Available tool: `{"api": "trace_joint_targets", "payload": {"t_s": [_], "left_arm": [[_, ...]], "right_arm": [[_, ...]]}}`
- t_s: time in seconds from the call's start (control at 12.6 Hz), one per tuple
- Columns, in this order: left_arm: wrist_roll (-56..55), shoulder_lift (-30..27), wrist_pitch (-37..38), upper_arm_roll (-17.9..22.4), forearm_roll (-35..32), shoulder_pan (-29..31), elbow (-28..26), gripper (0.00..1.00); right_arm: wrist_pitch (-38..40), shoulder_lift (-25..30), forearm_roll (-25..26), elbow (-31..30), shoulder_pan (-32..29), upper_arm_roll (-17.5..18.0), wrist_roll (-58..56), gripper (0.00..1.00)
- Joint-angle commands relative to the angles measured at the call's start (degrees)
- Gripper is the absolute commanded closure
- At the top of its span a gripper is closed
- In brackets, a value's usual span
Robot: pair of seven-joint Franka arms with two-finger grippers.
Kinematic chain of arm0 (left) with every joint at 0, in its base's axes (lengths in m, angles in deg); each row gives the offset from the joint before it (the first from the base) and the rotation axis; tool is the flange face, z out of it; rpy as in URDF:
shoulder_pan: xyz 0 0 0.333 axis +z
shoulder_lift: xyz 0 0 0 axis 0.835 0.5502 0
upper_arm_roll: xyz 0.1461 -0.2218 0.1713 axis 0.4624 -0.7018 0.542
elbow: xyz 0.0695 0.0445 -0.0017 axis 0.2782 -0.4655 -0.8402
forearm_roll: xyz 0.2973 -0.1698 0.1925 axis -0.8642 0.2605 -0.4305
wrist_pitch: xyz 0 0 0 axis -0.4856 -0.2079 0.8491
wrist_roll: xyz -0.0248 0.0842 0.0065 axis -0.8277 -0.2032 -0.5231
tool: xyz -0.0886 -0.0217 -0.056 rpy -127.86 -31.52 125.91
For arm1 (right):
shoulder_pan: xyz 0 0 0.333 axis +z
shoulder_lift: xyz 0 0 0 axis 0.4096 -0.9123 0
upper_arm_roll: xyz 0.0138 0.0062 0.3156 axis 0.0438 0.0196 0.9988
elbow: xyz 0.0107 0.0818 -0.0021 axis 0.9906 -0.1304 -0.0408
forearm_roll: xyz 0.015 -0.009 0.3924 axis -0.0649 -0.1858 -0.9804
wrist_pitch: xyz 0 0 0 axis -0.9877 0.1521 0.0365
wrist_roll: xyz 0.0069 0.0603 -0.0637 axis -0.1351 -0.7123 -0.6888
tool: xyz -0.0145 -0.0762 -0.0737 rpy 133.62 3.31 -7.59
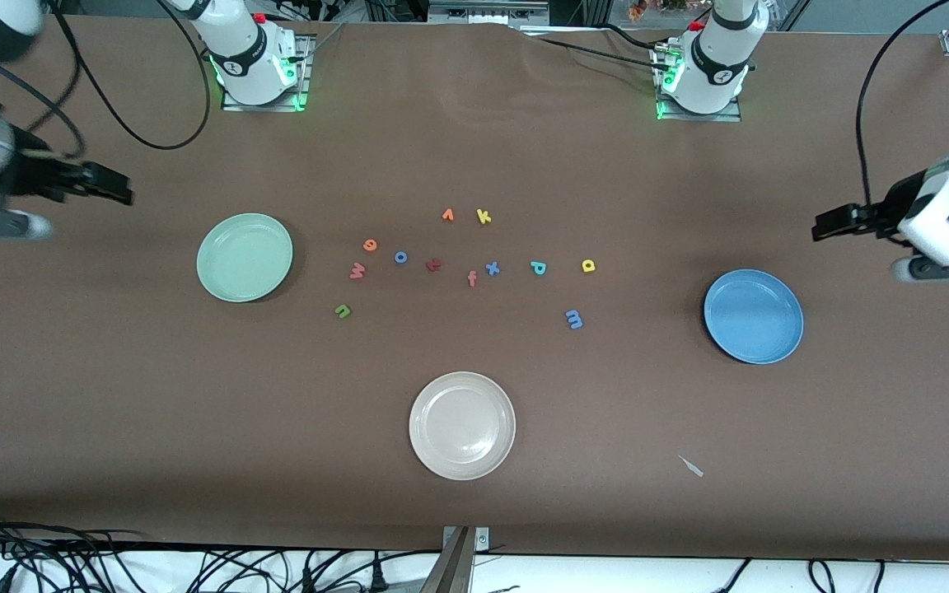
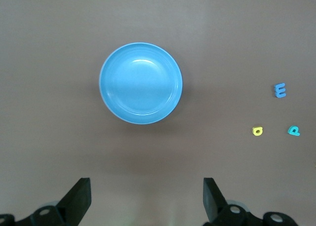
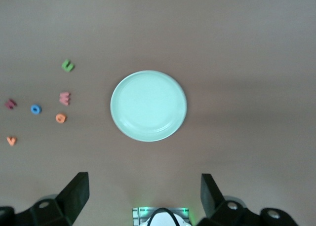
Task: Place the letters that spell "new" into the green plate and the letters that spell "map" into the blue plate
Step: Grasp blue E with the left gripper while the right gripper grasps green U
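moving at the counter's ends, the left gripper (image 1: 822, 224) hangs beside the blue plate (image 1: 753, 316) and the right gripper (image 1: 116, 188) beside the green plate (image 1: 244, 257), jaws spread and holding nothing. both plates are bare. n (image 1: 343, 310), e (image 1: 370, 245), w (image 1: 357, 270) lie near green; m (image 1: 574, 319), a (image 1: 588, 265), p (image 1: 538, 267) nearer blue. decoys o (image 1: 400, 257), f (image 1: 472, 279), x (image 1: 492, 268) crowd between, so picks look tight; the beige plate (image 1: 462, 425) sits well apart.
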Motion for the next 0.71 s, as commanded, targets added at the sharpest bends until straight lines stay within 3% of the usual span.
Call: {"api": "trace_joint_targets", "payload": {"t_s": [0.0,0.16,0.47,0.63], "left_arm": [[-1.72,4.22,-0.04,0.01,4.03,-5.24,3.15,0.00],[-11.59,6.24,-8.63,-0.17,11.77,-8.06,1.93,0.00],[-28.23,11.42,-19.61,-0.70,11.53,-18.43,0.09,0.00],[-33.42,11.34,-31.35,-0.61,10.82,-23.08,-7.96,0.00]], "right_arm": [[-4.77,-6.03,-0.93,-0.32,6.05,0.10,7.26,0.00],[-14.07,-9.02,-0.93,-3.22,8.96,0.19,14.92,0.00],[-28.50,-18.07,-0.93,-3.49,11.78,0.19,28.28,0.00],[-36.65,-23.85,-0.49,-3.49,15.02,0.19,40.19,0.00]]}}
